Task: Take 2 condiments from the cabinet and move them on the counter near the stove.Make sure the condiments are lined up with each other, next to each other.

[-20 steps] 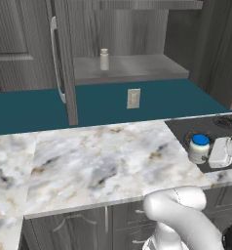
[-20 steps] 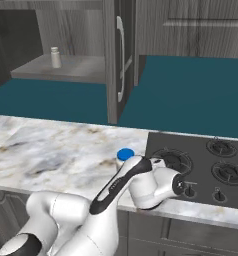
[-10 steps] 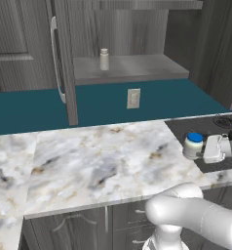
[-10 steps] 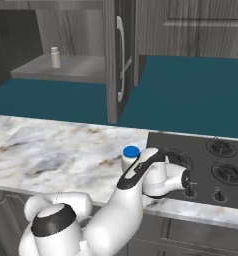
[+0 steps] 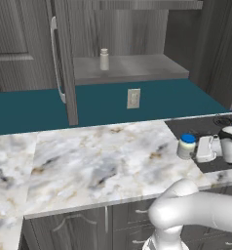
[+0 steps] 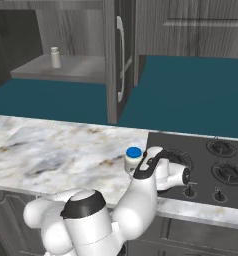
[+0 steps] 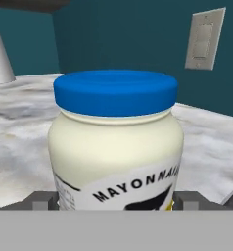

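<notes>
A squat cream-white jar (image 5: 187, 146) (image 6: 133, 159) with a blue lid stands upright at the counter's (image 5: 98, 166) right end, beside the black stove (image 5: 213, 128) (image 6: 216, 170). My gripper (image 5: 191, 150) (image 6: 141, 167) reaches in from the stove side and is shut on the jar. The hand view has the jar (image 7: 116, 142) close up, labelled mayonnaise, with a fingertip at each lower side of it and my gripper (image 7: 114, 202) around its base. The slim pale shaker (image 5: 104, 59) (image 6: 55, 57) stands on the shelf of the open cabinet (image 5: 132, 68) (image 6: 66, 67).
The cabinet door (image 5: 62, 73) (image 6: 113, 60) hangs open above the counter, its silver bar handle (image 5: 54, 61) facing out. A wall outlet (image 5: 133, 98) (image 7: 204, 39) sits on the teal backsplash. Stove knobs (image 6: 218, 195) line its front edge. Drawers (image 5: 88, 229) run below the counter.
The gripper has carried the jar a little farther back along the stove's edge, away from the counter's front. The shaker and the cabinet door have not moved.
</notes>
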